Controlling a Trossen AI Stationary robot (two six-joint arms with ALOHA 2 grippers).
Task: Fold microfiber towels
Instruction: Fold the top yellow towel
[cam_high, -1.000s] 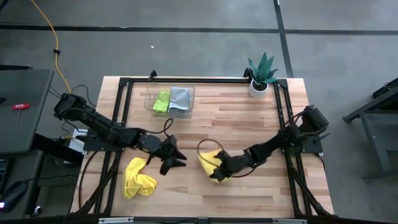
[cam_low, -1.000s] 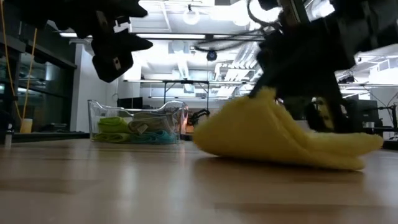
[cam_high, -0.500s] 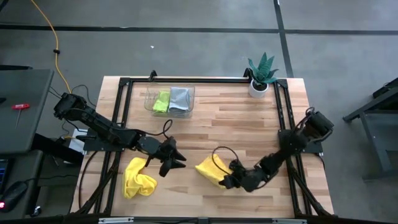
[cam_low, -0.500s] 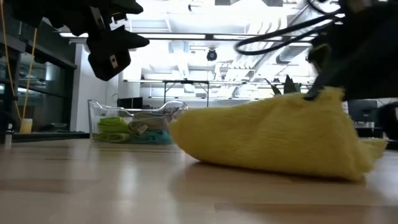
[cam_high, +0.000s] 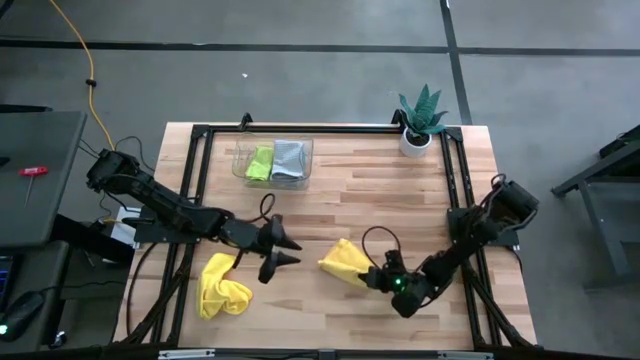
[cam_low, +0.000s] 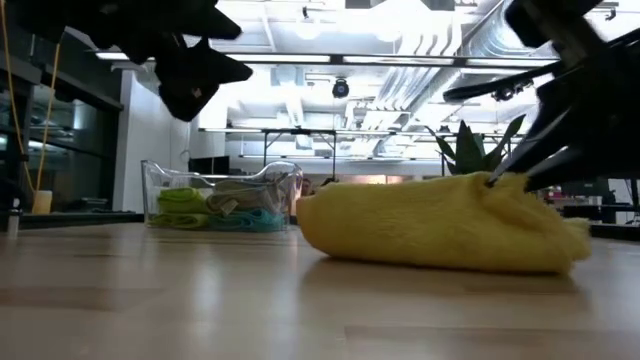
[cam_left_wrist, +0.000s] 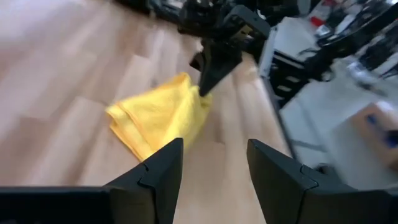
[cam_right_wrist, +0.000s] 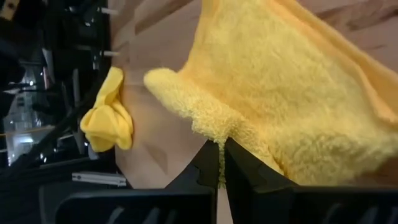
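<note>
We see the right gripper (cam_high: 372, 279) clenched on an edge of the folded yellow plush towel (cam_high: 344, 262) lying mid-table on the pale wooden tabletop (cam_high: 380, 190). The left gripper (cam_high: 284, 250) hovers nearby, fingers spread and empty, beside a crumpled yellow plush towel (cam_high: 221, 285).

Heads up, you're only getting part of the clear plastic tray (cam_low: 222, 200) in the low view: the cloths inside are smearing into green, grey and teal lumps, so you can't count them. The big folded yellow plush towel (cam_low: 440, 222) is hiding the table behind it, and the black right arm is getting cut off by the frame edge. The left wrist view is blurring everything beyond the table.
</note>
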